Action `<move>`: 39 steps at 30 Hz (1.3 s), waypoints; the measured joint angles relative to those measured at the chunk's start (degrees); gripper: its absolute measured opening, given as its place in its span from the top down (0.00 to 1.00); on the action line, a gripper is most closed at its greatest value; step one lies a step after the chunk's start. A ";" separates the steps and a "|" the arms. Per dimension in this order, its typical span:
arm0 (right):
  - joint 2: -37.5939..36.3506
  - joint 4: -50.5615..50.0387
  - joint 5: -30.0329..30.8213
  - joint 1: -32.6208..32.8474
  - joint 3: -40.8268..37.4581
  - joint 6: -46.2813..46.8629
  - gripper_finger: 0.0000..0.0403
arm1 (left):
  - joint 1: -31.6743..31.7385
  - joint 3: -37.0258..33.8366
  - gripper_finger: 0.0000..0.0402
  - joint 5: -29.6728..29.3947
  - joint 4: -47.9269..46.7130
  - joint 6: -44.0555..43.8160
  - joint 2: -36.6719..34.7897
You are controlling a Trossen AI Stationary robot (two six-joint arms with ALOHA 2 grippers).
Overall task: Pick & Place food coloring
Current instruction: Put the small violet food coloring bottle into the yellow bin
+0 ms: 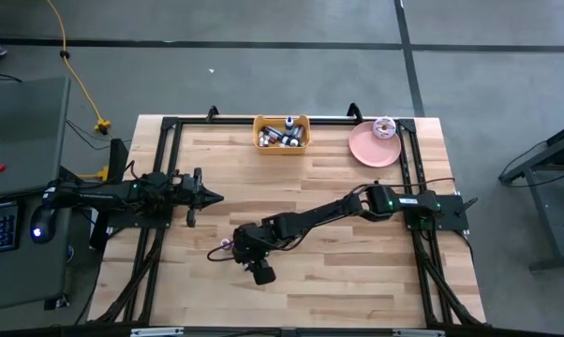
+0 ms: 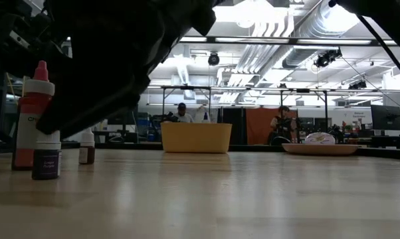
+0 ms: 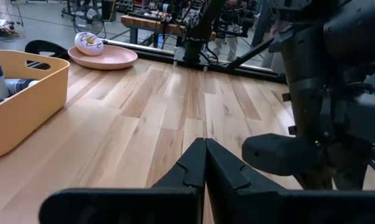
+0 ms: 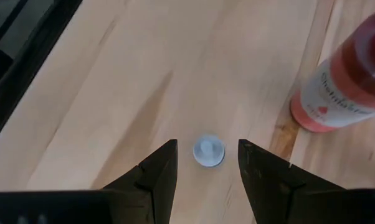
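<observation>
right gripper (image 4: 207,168) hovering fingers spread, tiny white-capped food coloring bottle (image 4: 208,151) sitting upright right between its fingertips, red bottle (image 4: 343,81) standing nearby

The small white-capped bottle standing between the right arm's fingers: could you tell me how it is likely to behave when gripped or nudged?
The small bottle stands upright on the table, narrow and taller than it is wide, so a sideways nudge would probably tip it. It looks tiny, so likely light. Its round body may roll once down. The right gripper is open around it, fingers not touching yet.
</observation>
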 joint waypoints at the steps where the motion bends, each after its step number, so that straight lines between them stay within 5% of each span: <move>1: 0.01 0.03 0.00 0.00 0.00 -0.01 0.61 | 0.00 -0.01 1.00 0.00 0.00 0.02 0.00; 23: -0.08 5.90 0.20 0.43 -2.73 1.42 0.61 | -0.02 -0.01 1.00 0.00 0.00 0.01 0.00; 39: -0.10 4.68 1.09 0.46 -2.73 1.42 0.72 | 0.00 0.00 1.00 0.00 0.00 0.00 0.00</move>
